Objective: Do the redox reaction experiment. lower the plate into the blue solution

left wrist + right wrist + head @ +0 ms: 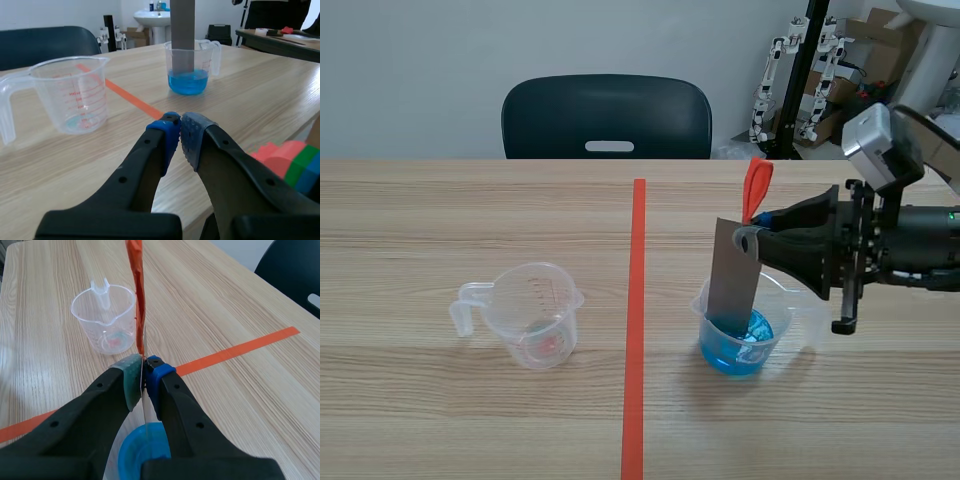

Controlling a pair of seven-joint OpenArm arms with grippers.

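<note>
**Asker:** Where is the plate?

**Describer:** A thin, flat grey metal plate point(730, 272) hangs upright. It is pinched near its upper end between the pads of the right gripper point(751, 238), whose arm comes in low from the table's right side. An orange-red tab point(757, 187) rises from the plate's top, above the fingers.

**Asker:** So that gripper is clamped?

**Describer:** Yes, it is clenched on the plate. From its own wrist camera the plate shows edge-on, as a thin line between a grey-green pad and a blue pad.

**Asker:** And the blue solution?

**Describer:** Directly under the right gripper stands a clear plastic cup of blue liquid point(738, 338). The plate's lower end is inside this cup and meets the blue liquid. I cannot tell how deep it goes.

**Asker:** What about the other arm?

**Describer:** The left gripper point(180, 134) hangs low over the pale wooden table point(260, 100). Its two blue-padded fingers are pressed together with nothing between them. Ahead of it and off to one side stands a clear plastic measuring jug with red markings point(75, 95). Farther ahead is the cup with the plate standing in it. Close beside the left gripper are red, green and blue blocks point(287, 162).

**Asker:** Anything beyond the table?

**Describer:** A dark chair point(607, 117) stands at the far edge.
</note>
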